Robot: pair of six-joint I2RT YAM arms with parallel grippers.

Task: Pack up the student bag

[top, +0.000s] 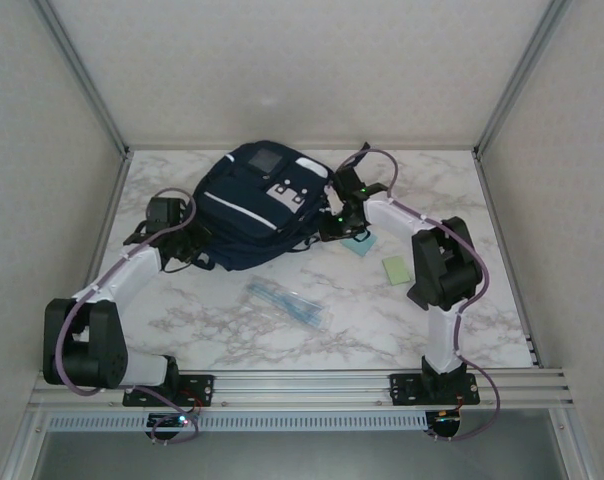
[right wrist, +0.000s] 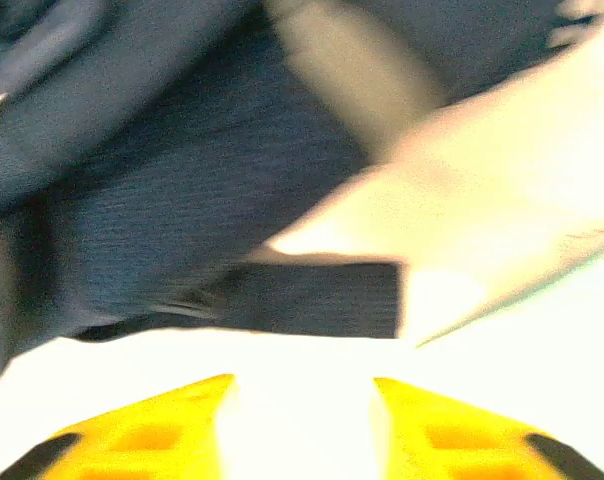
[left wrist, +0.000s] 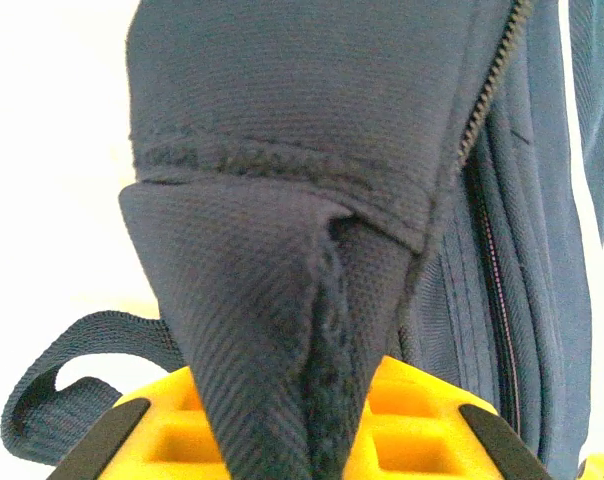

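Observation:
The student bag, dark navy with white stripes and a grey patch, lies at the back middle of the marble table. My left gripper is at the bag's near left corner. In the left wrist view its yellow fingers are shut on a pinched fold of the bag's navy fabric, beside a zip line. My right gripper sits at the bag's right side. In the blurred right wrist view it stands open with nothing between its fingers, and a dark strap end lies just ahead.
A pale blue card lies by the right gripper and a green pad a little to its right. A clear pouch with pens lies in the middle near the front. Frame posts and walls close in the table.

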